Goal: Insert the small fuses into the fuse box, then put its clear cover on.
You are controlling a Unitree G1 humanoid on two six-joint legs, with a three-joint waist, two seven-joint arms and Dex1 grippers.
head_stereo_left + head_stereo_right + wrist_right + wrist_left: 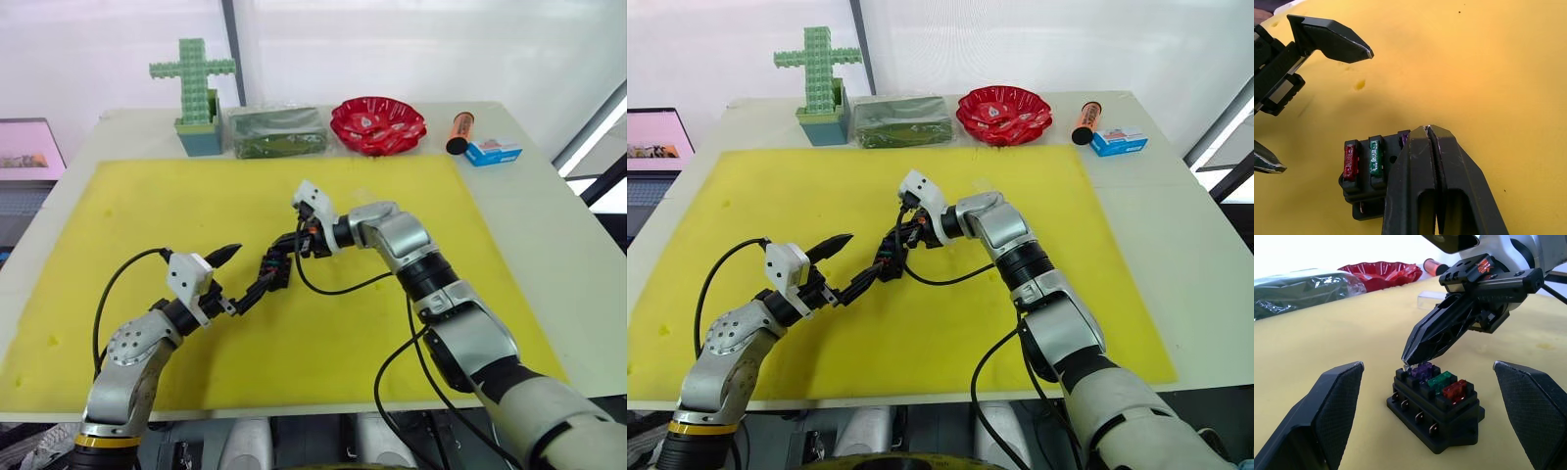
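The fuse box (1435, 409) sits on the mat (196, 206) between both grippers; the clear cover (1431, 295) lies behind it.

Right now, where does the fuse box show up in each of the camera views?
Left eye view: the fuse box sits mid-picture on the yellow mat.
Right eye view: mid-picture, slightly left of centre.
Left wrist view: just under the tip of the right gripper.
Right wrist view: partly hidden behind the right gripper's shut fingers, with its red and green fuses showing.
Shared landmark: the yellow mat beneath it.
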